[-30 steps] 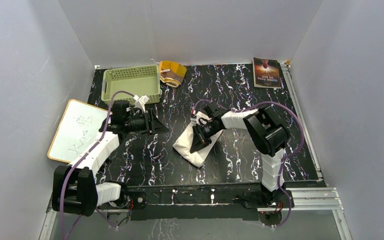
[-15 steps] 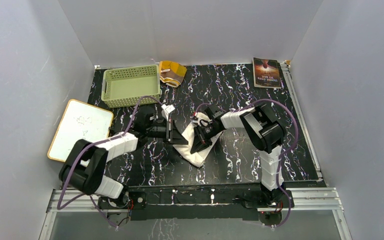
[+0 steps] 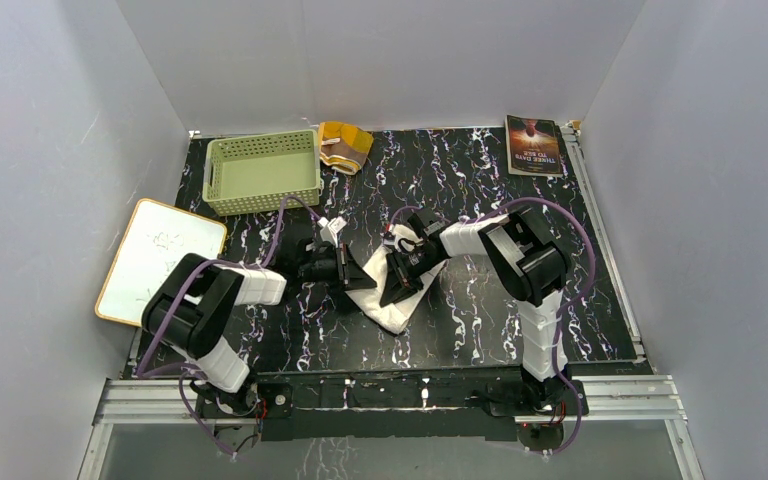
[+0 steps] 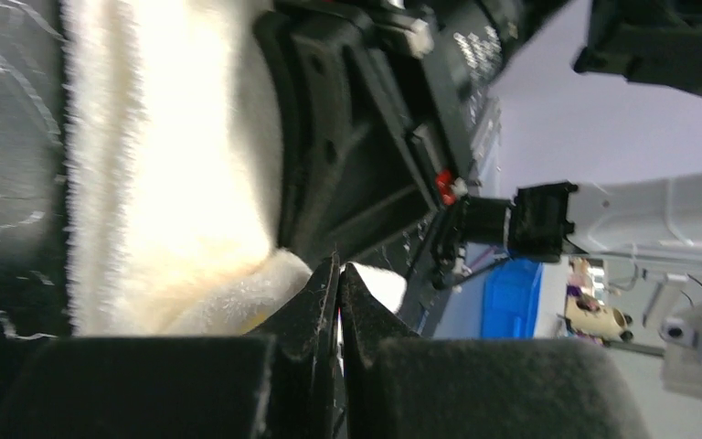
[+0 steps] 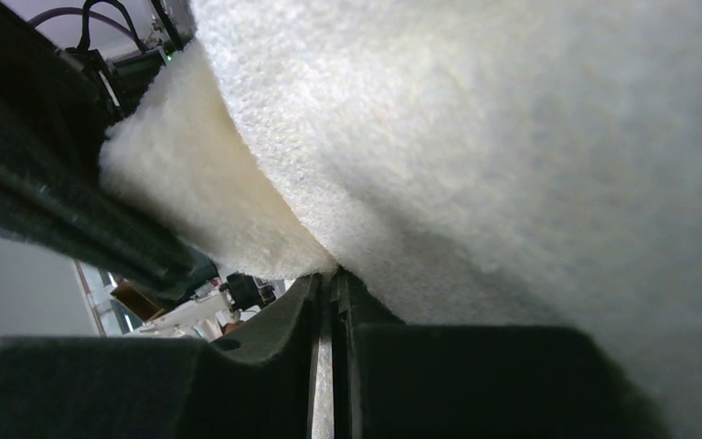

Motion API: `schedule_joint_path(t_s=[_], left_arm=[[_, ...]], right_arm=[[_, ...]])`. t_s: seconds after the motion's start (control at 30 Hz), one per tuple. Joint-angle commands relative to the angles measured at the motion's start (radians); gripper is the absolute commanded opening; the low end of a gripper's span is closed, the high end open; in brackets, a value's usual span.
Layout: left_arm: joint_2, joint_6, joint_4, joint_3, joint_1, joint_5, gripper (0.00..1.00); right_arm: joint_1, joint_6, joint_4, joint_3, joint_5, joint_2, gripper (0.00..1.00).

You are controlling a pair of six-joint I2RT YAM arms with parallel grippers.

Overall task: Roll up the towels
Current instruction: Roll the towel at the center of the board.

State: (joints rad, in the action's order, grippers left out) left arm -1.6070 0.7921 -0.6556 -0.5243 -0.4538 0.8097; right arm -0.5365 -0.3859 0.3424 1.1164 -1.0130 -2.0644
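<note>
Black, white-veined desk (image 3: 480, 170) fills the walled cell, with a green basket (image 3: 263, 172) at its far left as the fixed mark. Just beside the basket's right end sits the patterned towel (image 3: 344, 143), a folded bundle. The white towel (image 3: 388, 300) lies nearer the arms and to the right of the basket. It is a rumpled, partly folded strip, not rolled.

Both arms meet over it. The right fingers (image 5: 288, 315) are pinched together on a fold of the cloth, which rises from their tips. The left fingers (image 4: 315, 302) are closed tight at the towel's edge on the side toward the basket. Whether any cloth is caught between them I cannot tell.

The step in hand looks like getting the strip flat and straight before rolling. Done well, that means grips at matching corners and an even pull apart so the edges line up. The first turn should then be tight and kept low against the desk.
</note>
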Motion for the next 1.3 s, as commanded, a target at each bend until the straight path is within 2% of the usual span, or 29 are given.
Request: schedule_joint_path(t_s=[0.0,0.2,0.37,0.43,0.6,0.7,0.77,0.83,0.9,0.97,1.07,1.1,1.27], left_arm=[[-0.051,-0.064,-0.035,-0.027,0.001,-0.141,0.00],[-0.131,-0.054,-0.108,0.030,0.000,-0.187,0.00],[-0.163,-0.082,-0.124,0.053,0.000,-0.254,0.00],[-0.173,-0.115,-0.087,0.028,-0.001,-0.264,0.00],[-0.179,-0.162,-0.035,-0.001,0.000,-0.276,0.00],[-0.185,-0.166,-0.039,0.008,0.000,-0.276,0.00],[-0.195,-0.161,-0.054,0.015,0.000,-0.275,0.00],[-0.210,-0.161,-0.061,0.018,-0.001,-0.274,0.00],[-0.215,-0.163,-0.062,0.019,-0.002,-0.276,0.00],[-0.215,-0.163,-0.063,0.020,-0.003,-0.282,0.00],[-0.215,-0.163,-0.063,0.020,-0.004,-0.294,0.00],[-0.214,-0.163,-0.060,0.019,-0.005,-0.298,0.00],[-0.192,-0.173,-0.033,0.015,-0.005,-0.320,0.00]], right_arm=[[-0.001,0.022,-0.014,-0.010,0.168,-0.014,0.08],[0.001,0.030,0.002,-0.011,0.217,0.017,0.18],[0.000,0.037,0.004,0.000,0.232,0.040,0.35],[-0.002,0.063,0.026,0.016,0.264,0.072,0.39],[-0.009,0.117,0.099,0.062,0.436,0.192,0.47],[-0.019,0.114,0.068,0.048,0.552,0.290,0.59],[-0.026,0.113,0.024,0.021,0.615,0.378,0.61],[-0.035,0.117,-0.022,-0.009,0.644,0.438,0.60],[-0.044,0.140,-0.057,-0.027,0.615,0.477,0.50],[-0.054,0.173,-0.078,-0.028,0.508,0.491,0.35],[-0.072,0.197,-0.058,0.013,0.375,0.458,0.03],[-0.080,0.202,-0.051,0.022,0.351,0.441,0.00],[-0.104,0.203,-0.052,0.030,0.260,0.358,0.00]])
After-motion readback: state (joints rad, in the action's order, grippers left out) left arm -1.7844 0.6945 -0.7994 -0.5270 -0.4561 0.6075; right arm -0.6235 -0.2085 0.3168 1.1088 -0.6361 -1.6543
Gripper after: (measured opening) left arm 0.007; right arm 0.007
